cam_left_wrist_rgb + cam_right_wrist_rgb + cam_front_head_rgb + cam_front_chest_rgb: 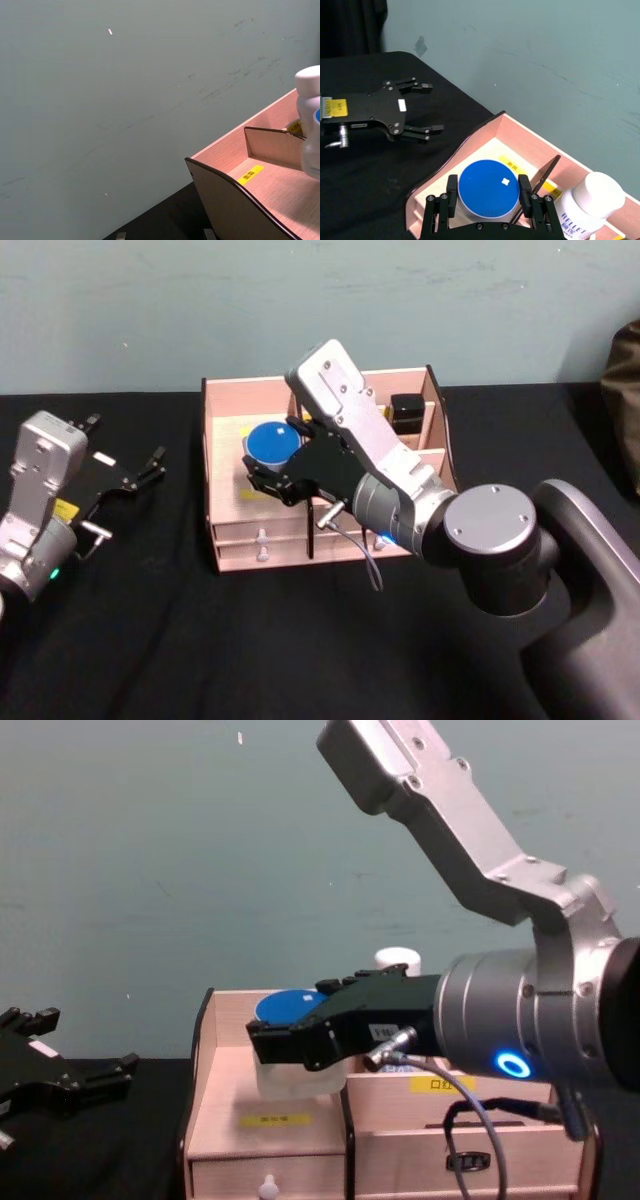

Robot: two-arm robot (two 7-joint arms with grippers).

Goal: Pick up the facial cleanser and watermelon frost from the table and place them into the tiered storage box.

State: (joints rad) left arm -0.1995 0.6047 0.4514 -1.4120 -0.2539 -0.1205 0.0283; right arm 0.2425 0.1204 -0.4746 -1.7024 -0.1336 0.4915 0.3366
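Note:
My right gripper (270, 452) (487, 184) (292, 1038) is shut on a jar with a round blue lid (272, 442) (486, 187) (285, 1005). It holds the jar in the left compartment of the tiered storage box (210, 455) (230, 212) (470, 139) (205, 1065), low over its floor. In the compartment beside it stands a white bottle with a white cap (310, 112) (592, 205) (397, 960). I cannot tell which item is the cleanser and which the watermelon frost. To the left of the box, my left gripper (125, 445) (432, 107) (85, 1040) rests open and holds nothing.
A black tablecloth (150, 640) covers the table, and a pale green wall (300, 300) stands close behind the box. A small black item (407, 410) sits in the back right compartment. Drawers with knobs (260, 535) face me.

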